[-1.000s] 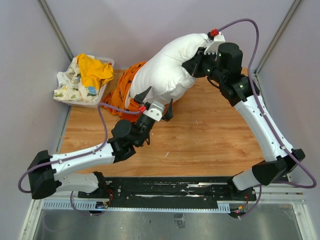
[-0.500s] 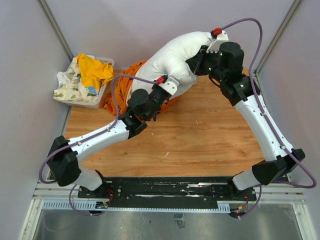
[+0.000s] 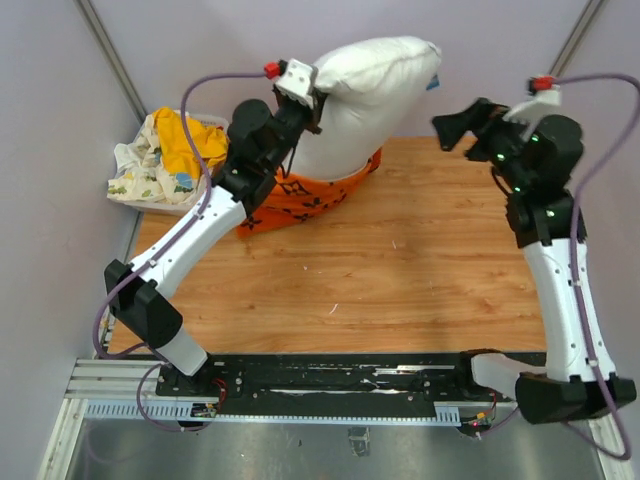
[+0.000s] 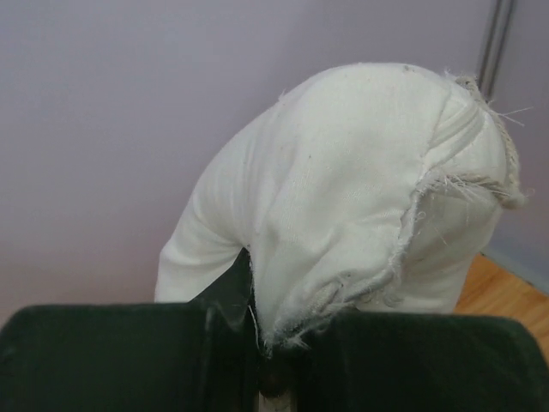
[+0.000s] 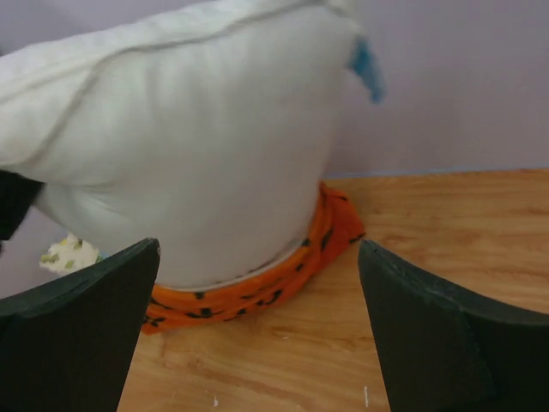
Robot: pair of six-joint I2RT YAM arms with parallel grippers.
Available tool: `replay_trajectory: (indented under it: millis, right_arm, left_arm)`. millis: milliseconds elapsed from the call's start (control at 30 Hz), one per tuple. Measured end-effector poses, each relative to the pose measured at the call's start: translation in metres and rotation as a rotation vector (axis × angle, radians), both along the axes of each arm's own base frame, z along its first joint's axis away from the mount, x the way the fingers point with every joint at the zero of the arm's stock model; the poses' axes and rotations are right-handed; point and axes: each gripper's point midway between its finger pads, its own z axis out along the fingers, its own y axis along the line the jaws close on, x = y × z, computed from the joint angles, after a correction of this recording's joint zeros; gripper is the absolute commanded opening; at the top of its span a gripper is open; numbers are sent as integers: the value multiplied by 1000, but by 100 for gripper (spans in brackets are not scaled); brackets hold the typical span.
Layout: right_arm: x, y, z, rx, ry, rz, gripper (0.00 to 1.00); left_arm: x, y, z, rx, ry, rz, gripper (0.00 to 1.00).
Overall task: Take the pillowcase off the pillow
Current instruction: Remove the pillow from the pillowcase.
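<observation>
Now our left pincer (image 4: 270, 343) clamps the pillow (image 3: 370, 85) at the desk's (image 3: 400, 270) far edge, pillowcase (image 3: 320, 190) bunched beneath; right pincer (image 3: 455, 120) gapes.

Even, soft light throughout, shadows faint; the right wrist view is slightly blurred (edges of the pillow (image 5: 197, 146) smear).
</observation>
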Motion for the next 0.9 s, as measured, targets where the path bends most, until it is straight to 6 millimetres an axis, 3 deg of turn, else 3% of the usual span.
replay_trajectory:
  millis: [67,133,233,367,433,500,567,633,767,900]
  right_arm:
    - [5,-47,-9,84,-3,-97,98]
    - [14,-80,-26,173,19,-164,98]
    - [38,-85,-64,280,97,-148,99]
    - [86,-57,-145,429,288,-13,98]
    - [99,-44,-176,461,369,29,99]
    - [102,-16,-196,470,426,103,99]
    - [98,16,-201,461,446,187,98]
    - [95,51,-192,448,432,284,87]
    - [95,106,-174,443,386,423,62]
    - [96,132,-182,449,405,473,28]
  left_arm:
    - [11,19,24,-65,11,44,0]
    - [17,38,39,-127,21,82,0]
    - [20,58,53,-210,32,112,0]
    - [16,55,55,-266,69,74,0]
    - [12,50,57,-279,89,38,0]
    - [7,46,63,-291,103,5,0]
    - [1,44,73,-310,101,-27,0]
    - [-5,42,85,-331,90,-58,0]
    - [-13,37,97,-352,79,-105,0]
    - [-14,36,97,-350,81,-114,0]
